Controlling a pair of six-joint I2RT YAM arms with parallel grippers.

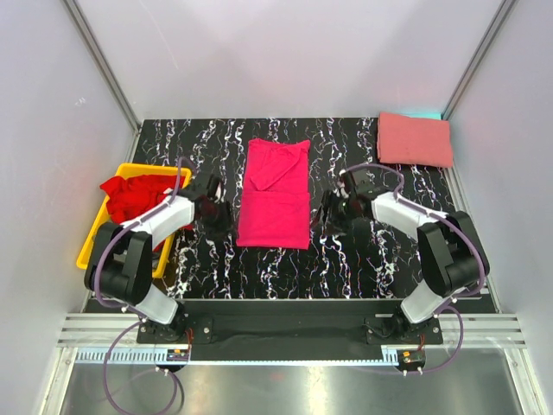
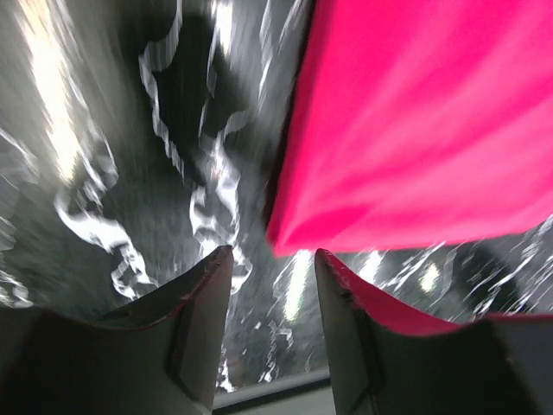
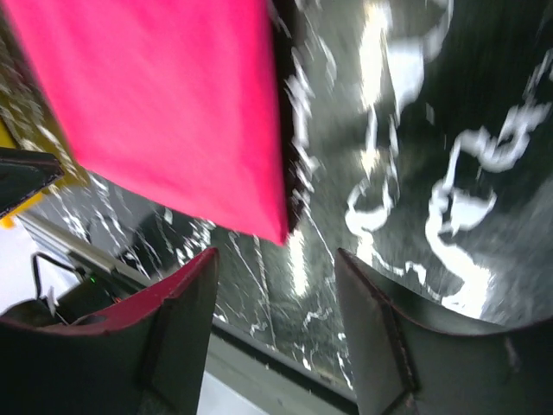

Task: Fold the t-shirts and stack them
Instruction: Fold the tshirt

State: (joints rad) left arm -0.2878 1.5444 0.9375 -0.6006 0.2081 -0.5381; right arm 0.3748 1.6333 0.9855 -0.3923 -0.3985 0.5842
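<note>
1. At the left edge of the worktop (image 1: 363, 268) stands the yellow bin (image 1: 93, 235). The red t-shirt (image 1: 134, 194) lies crumpled in it and is not folded at all, so this one is wholly left to do.
2. The left pincer (image 1: 213, 207) is low over the worktop, just beside the left side of the magenta t-shirt (image 1: 275, 194), toward its near left corner. Its fingers stand apart and hold nothing. In the left wrist view only bare worktop shows in the gap, and the cloth corner lies just beyond the tips.
3. The magenta t-shirt lies flat in the middle of the worktop as a long narrow strip, running from the far side toward the near side, with the sleeves turned inward. I judge that the side folds are done. A second fold across its length and the stacking remain.
4. The right pincer (image 1: 339, 207) is just beside the right side of the same shirt. Its fingers are also apart, with nothing between them.
5. The salmon t-shirt (image 1: 415, 140) lies in the far right corner as a neat folded rectangle. It seems finished and is probably the top of the stack.
</note>
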